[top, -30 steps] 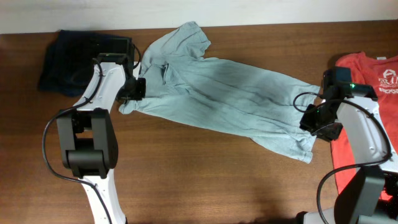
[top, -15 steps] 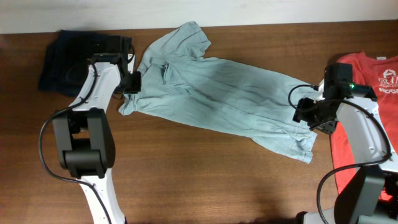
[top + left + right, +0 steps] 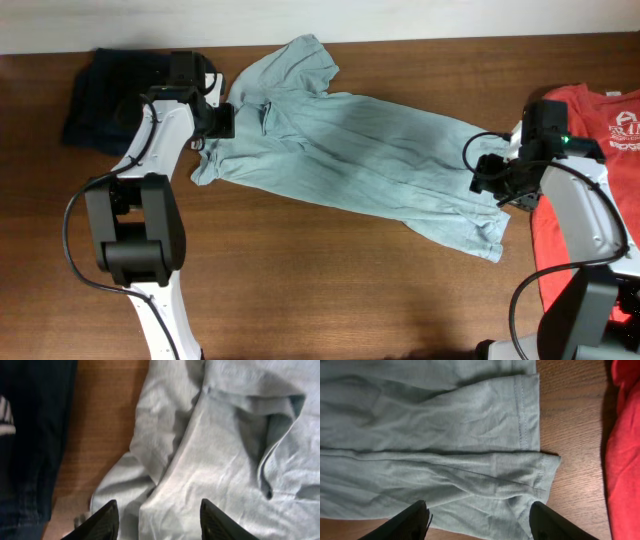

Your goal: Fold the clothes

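Observation:
A large pale blue-grey T-shirt (image 3: 360, 150) lies crumpled on the wooden table, running from far left to near right. My left gripper (image 3: 217, 121) hovers open over its left end. In the left wrist view that gripper (image 3: 160, 522) has rumpled cloth (image 3: 225, 460) below its spread fingers and nothing pinched. My right gripper (image 3: 488, 178) stands open over the shirt's right end. In the right wrist view this gripper (image 3: 480, 522) is above the stitched hem (image 3: 522, 415), also holding nothing. A red T-shirt (image 3: 575, 116) with white print lies at the right edge.
A dark navy garment (image 3: 110, 95) sits at the far left, also visible in the left wrist view (image 3: 30, 435). The red T-shirt (image 3: 625, 460) lies close to the pale shirt's hem. Bare wood (image 3: 330, 290) spans the front of the table.
Both grippers have opened wider. The left one moved toward the far edge, while the right one shifted slightly the same way. The shirt stays where it lay.

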{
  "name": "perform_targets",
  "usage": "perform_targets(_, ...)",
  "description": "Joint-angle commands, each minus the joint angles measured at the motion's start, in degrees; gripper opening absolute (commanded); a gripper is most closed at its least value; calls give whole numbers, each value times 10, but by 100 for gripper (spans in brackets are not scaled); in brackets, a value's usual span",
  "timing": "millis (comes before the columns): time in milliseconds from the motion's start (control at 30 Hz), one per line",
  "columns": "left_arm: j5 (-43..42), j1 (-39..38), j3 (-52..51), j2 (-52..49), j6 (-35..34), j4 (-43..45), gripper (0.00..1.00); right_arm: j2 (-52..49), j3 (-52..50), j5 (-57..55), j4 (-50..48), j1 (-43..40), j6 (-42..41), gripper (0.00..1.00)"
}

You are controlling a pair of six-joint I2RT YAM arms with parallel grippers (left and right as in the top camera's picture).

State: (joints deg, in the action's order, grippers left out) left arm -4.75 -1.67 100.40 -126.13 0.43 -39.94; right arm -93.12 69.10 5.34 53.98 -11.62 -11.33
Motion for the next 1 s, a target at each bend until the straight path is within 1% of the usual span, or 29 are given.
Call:
perform_targets(0,-17,3,10,-21,5,7,49,7,-15,5,-9,3,4,70)
perform_targets(167,-34,3,10,-44,5,7,43,7,-18,4,-12,3,4,70)
perform_targets(233,-34,3,10,-51,5,6,37,7,-18,4,-12,3,4,70)
perform_targets(267,-34,3,10,-53,5,7,36,7,-18,4,-12,3,4,70)
perform_targets(533,-34,3,10,-54,5,18,35,7,-18,4,-11,3,4,70)
perform_targets(700,-34,3,10,-54,5,18,29,7,-18,3,-12,3,4,70)
perform_targets(867,-34,3,10,-54,5,18,21,7,-18,2,-13,3,4,70)
perform_targets(967,-34,3,12,-54,5,18,20,7,-18,2,-13,3,4,70)
